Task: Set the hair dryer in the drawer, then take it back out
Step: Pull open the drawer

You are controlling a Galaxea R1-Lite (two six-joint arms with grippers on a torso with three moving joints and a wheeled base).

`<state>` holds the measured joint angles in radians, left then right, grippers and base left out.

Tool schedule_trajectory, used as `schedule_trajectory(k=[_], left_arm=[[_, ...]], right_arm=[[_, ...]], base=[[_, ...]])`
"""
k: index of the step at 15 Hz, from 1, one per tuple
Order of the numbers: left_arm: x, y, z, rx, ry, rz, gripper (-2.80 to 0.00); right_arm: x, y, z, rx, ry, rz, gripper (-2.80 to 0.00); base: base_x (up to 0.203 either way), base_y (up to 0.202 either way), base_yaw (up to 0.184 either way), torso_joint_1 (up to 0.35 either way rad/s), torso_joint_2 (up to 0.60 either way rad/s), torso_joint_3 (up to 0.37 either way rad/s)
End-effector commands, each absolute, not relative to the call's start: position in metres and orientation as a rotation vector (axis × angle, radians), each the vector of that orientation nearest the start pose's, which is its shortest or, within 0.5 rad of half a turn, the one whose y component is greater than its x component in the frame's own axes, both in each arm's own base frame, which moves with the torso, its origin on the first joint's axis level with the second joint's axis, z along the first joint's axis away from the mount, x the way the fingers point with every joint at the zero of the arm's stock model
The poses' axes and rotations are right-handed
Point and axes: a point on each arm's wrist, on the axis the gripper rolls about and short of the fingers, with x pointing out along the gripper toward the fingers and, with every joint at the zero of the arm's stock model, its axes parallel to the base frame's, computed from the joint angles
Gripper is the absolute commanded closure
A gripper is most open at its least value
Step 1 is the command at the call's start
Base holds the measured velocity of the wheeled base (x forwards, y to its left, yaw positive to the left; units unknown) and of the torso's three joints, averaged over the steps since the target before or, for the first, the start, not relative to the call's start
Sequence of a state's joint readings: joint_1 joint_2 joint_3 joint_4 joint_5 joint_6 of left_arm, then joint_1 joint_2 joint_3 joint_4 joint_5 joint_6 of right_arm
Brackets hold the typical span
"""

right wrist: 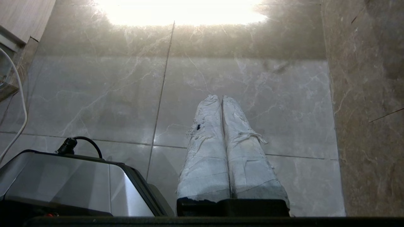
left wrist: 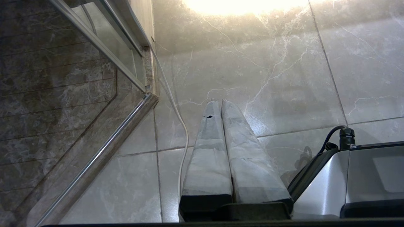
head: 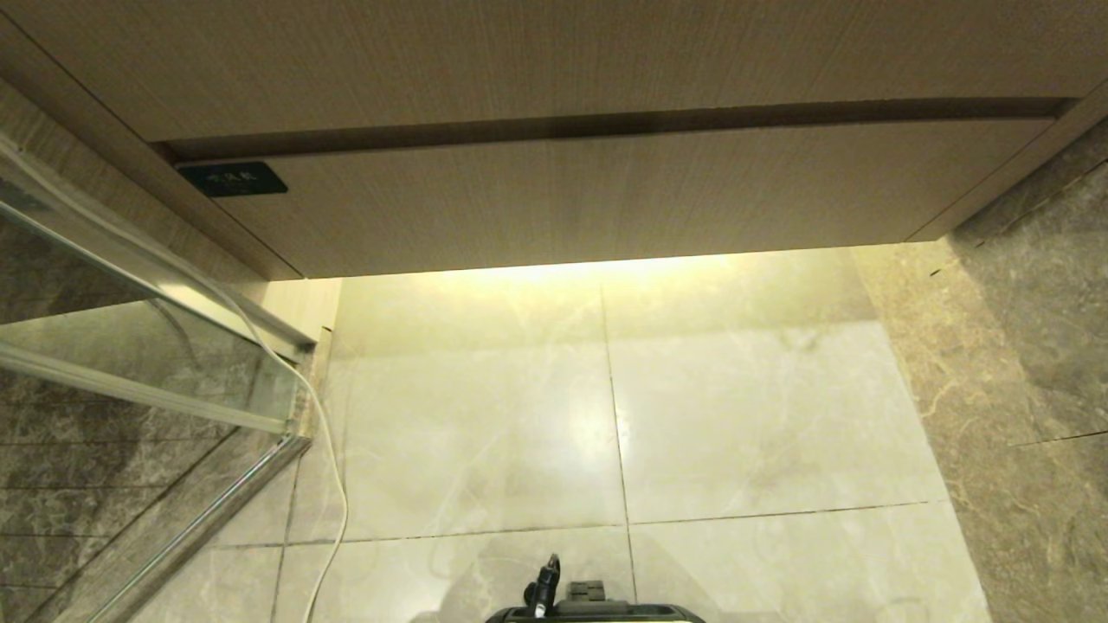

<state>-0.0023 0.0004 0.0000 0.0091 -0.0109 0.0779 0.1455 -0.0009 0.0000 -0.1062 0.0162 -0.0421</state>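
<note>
Ahead, drawer (head: 606,208) closed, both pincers pressed together over floor, well apart.

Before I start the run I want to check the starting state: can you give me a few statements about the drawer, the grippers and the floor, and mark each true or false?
1. The drawer is shut, its front flush with the cabinet. True.
2. The dark label sits at the drawer front's right end. False: it is at the left end, as the head view shows it.
3. The left gripper holds the hair dryer. False: its fingers are together and empty, over the tiled floor; no hair dryer is in view.
4. The right gripper is shut and empty. True.
5. A white cable runs along the floor beside the glass panel. True.
</note>
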Motion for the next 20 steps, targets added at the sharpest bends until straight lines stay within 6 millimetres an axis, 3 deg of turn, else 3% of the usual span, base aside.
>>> schedule_trajectory(k=[1, 6, 8, 11, 12, 14, 16, 20], left_arm=[[-0.023, 0.000, 0.074, 0.078, 0.010, -0.014, 0.00], [-0.023, 0.000, 0.074, 0.078, 0.010, -0.014, 0.00], [-0.023, 0.000, 0.074, 0.077, 0.010, -0.014, 0.00], [-0.023, 0.000, 0.074, 0.077, 0.009, -0.014, 0.00], [-0.023, 0.000, 0.074, 0.077, 0.009, -0.013, 0.00], [-0.023, 0.000, 0.074, 0.077, 0.009, -0.013, 0.00], [-0.023, 0.000, 0.074, 0.078, 0.009, -0.014, 0.00], [-0.023, 0.000, 0.074, 0.078, 0.008, -0.016, 0.00]], right_arm=[[-0.023, -0.003, 0.074, -0.038, -0.109, 0.160, 0.00], [-0.023, -0.003, 0.075, -0.056, -0.113, 0.156, 0.00], [-0.028, -0.004, 0.089, -0.057, -0.156, 0.164, 0.00], [-0.071, -0.009, 0.169, -0.039, -0.387, 0.178, 0.00], [-0.090, -0.012, 0.206, -0.037, -0.440, 0.192, 0.00], [-0.103, -0.014, 0.279, -0.041, -0.401, 0.224, 0.00], [-0.076, -0.009, 0.349, -0.056, -0.246, 0.284, 0.00], [0.006, 0.006, 0.405, -0.123, 0.074, 0.458, 0.00]], base=[[0.000, 0.000, 0.000, 0.000, 0.00, 0.000], [0.000, 0.000, 0.000, 0.000, 0.00, 0.000], [0.000, 0.000, 0.000, 0.000, 0.00, 0.000], [0.000, 0.000, 0.000, 0.000, 0.00, 0.000], [0.000, 0.000, 0.000, 0.000, 0.00, 0.000], [0.000, 0.000, 0.000, 0.000, 0.00, 0.000], [0.000, 0.000, 0.000, 0.000, 0.00, 0.000], [0.000, 0.000, 0.000, 0.000, 0.00, 0.000]])
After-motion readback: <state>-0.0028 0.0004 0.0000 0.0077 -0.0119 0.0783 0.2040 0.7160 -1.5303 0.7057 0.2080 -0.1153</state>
